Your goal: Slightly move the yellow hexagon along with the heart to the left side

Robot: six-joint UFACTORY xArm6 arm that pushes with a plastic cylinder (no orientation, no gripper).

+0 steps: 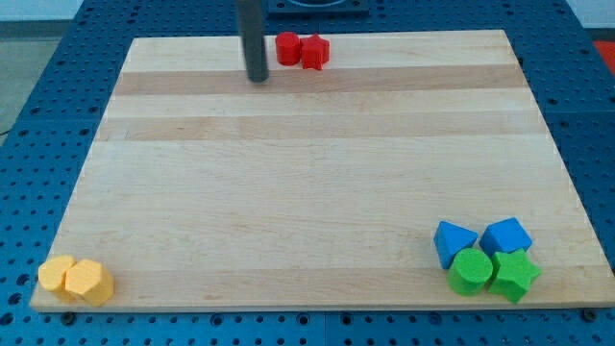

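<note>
The yellow hexagon [88,281] lies at the board's bottom left corner, touching the yellow heart [55,276] on its left. My tip [258,78] is at the view's top, left of centre, far from both yellow blocks. It stands just left of a red round block [288,47] and a red star-like block [314,51], not touching them.
At the bottom right a blue triangular block [453,240], a blue cube-like block [506,235], a green round block [471,271] and a green star [514,274] sit bunched together. The wooden board [307,173] rests on a blue pegboard table.
</note>
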